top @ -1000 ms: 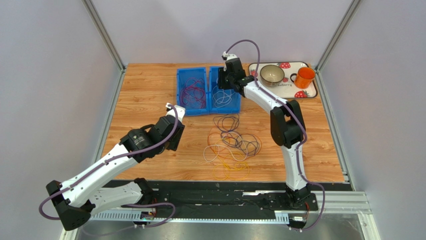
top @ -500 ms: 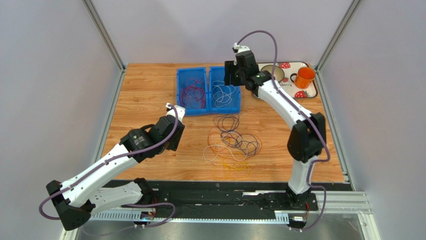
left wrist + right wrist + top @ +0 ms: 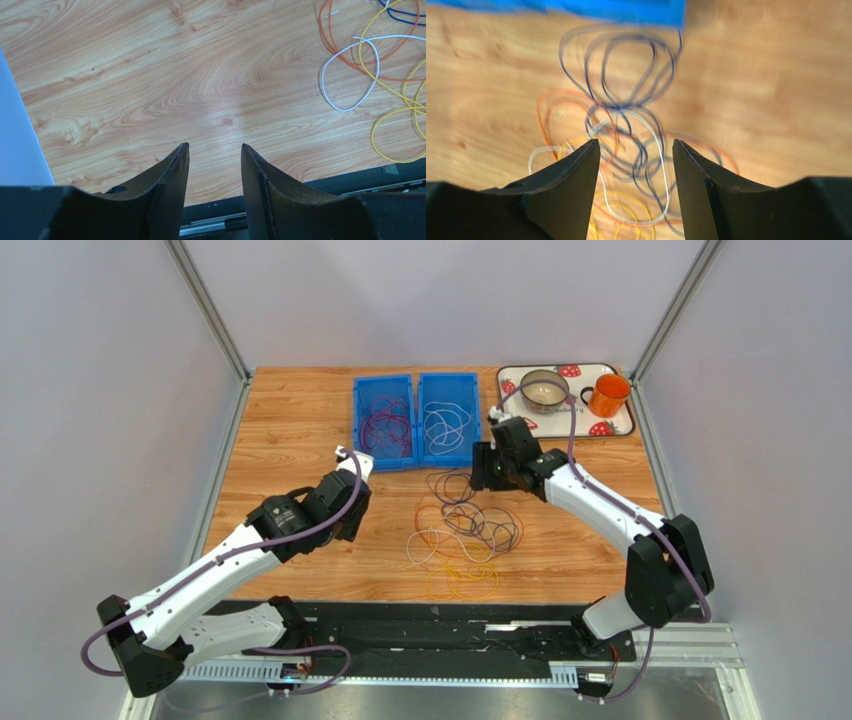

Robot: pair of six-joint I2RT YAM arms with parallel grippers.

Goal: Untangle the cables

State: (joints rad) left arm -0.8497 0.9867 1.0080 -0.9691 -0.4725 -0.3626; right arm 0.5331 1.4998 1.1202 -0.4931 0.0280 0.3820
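A tangle of cables [image 3: 465, 528] in dark purple, white, orange and yellow lies on the wooden table. My right gripper [image 3: 481, 470] hangs open just above the tangle's far end. In the right wrist view the gripper [image 3: 635, 142] frames a white loop [image 3: 658, 165], dark purple loops [image 3: 626, 70] and yellow loops [image 3: 626, 205], blurred. My left gripper [image 3: 348, 522] is open over bare wood to the left of the tangle. In its own wrist view this gripper [image 3: 214, 146] is empty, with a white loop [image 3: 350, 75] and yellow cable [image 3: 395, 125] to its right. A dark red cable [image 3: 385, 425] lies in the left blue bin [image 3: 360, 405], a white one [image 3: 445, 427] in the right bin [image 3: 473, 405].
A strawberry-print tray [image 3: 620, 425] at the back right carries a bowl [image 3: 545, 390] and an orange mug [image 3: 608, 395]. Metal frame posts stand at both back corners. A black rail [image 3: 450, 640] runs along the near table edge.
My right arm swung back from over the right blue bin and came down over the tangle, its jaws wider than a second ago. The left arm barely shifted.
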